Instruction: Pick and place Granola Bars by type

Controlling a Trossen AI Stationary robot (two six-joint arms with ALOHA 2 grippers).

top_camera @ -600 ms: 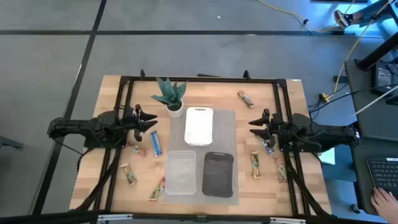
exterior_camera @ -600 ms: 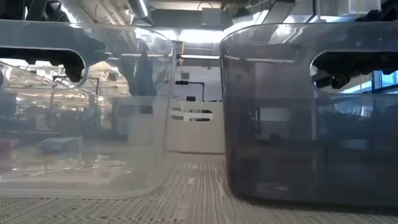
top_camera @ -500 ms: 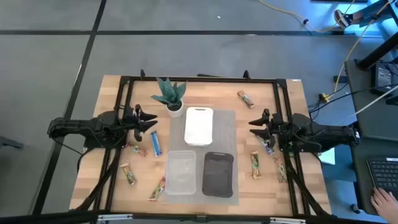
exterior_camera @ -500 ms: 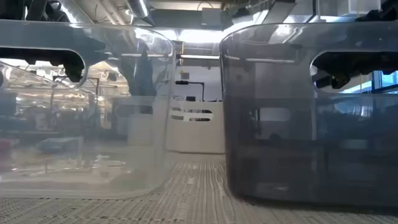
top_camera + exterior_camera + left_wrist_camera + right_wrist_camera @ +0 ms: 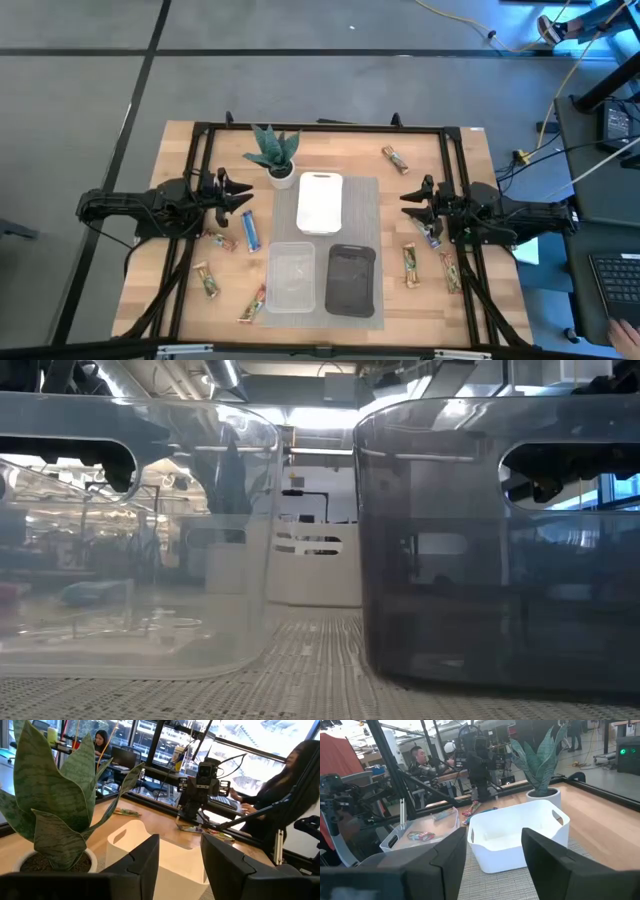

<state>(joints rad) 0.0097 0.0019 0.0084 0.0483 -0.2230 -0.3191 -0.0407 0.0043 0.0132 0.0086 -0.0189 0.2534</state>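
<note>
The left gripper (image 5: pixel 243 197) hangs with fingers apart and empty, well above the blue bar (image 5: pixel 249 231). To do well, it should drop straight onto that flat, slick wrapper and pinch across its narrow width. 3 rounded bins sit mid-table: white bin (image 5: pixel 320 203), clear bin (image 5: pixel 291 276), black bin (image 5: pixel 351 279). The right gripper (image 5: pixel 409 198) waits, fingers apart, near more scattered bars (image 5: pixel 410 266).

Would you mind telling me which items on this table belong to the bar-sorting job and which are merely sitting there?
Part of the job:
- granola bars, scattered either side of the mat
- white tray
- clear tray
- black tray
- left gripper and right gripper, both empty, jaws apart

Just lying about:
- potted plant
- grey mat
</note>
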